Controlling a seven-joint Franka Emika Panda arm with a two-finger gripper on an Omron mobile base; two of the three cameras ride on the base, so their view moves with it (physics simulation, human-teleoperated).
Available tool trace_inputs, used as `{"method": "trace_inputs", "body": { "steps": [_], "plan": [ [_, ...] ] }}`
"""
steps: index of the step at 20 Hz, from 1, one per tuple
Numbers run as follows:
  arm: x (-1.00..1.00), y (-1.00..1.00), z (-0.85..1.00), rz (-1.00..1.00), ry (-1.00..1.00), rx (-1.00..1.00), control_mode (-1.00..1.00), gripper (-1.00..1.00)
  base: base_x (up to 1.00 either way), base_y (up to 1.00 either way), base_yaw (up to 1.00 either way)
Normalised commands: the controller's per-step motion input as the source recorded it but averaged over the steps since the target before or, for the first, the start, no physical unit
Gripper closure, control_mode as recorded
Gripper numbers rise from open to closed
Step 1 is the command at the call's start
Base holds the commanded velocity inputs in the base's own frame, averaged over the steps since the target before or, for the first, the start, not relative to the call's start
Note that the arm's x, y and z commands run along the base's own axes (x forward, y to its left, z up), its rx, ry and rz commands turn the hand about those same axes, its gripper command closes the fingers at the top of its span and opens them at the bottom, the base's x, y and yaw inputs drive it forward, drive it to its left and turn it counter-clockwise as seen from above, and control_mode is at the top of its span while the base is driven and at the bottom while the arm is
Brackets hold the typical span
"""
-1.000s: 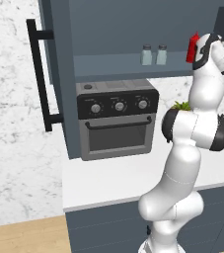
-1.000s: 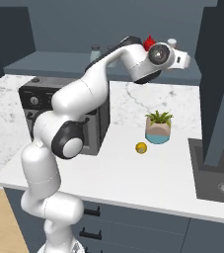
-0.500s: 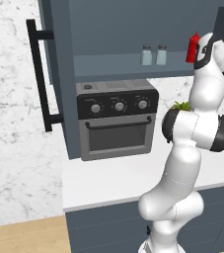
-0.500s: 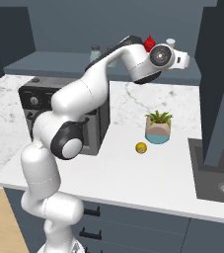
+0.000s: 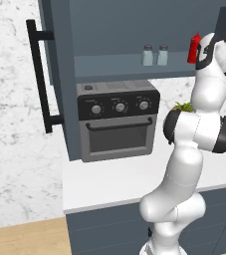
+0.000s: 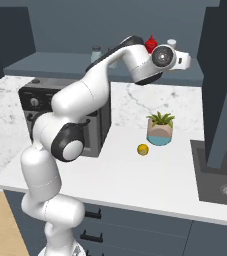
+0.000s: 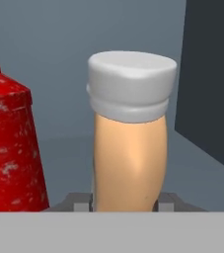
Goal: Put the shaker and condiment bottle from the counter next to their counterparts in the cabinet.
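Two fingers (image 7: pixel 126 203) were closed low on the condiment bottle (image 7: pixel 129 148), held upright in the cabinet (image 5: pixel 109 35) just beside the red squeeze bottle (image 7: pixel 7 143); it looked light, rigid, smooth, best gripped at its waist.

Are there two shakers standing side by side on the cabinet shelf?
Yes, two pale shakers with grey caps stand together on the shelf.

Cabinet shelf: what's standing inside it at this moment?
On the cabinet shelf stand two shakers side by side, a red squeeze bottle, and beside it the orange condiment bottle, held by the gripper. The arm hides that bottle's base.
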Motion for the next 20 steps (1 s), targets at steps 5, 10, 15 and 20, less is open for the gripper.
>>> {"method": "trace_inputs", "body": {
  "steps": [5, 10, 15, 20],
  "plan": [
    [0.22, 0.13, -0.44, 0.03, 0.01, 0.00, -1.00, 1.00, 0.00, 0.00, 0.00],
    [0.32, 0.15, -0.61, 0.04, 0.00, 0.00, -1.00, -1.00, 0.00, 0.00, 0.00],
    [0.23, 0.07, -0.46, 0.03, 0.00, 0.00, -1.00, -1.00, 0.00, 0.00, 0.00],
    [0.14, 0.00, -0.36, 0.02, 0.00, 0.00, -1.00, -1.00, 0.00, 0.00, 0.00]
  ]
}}
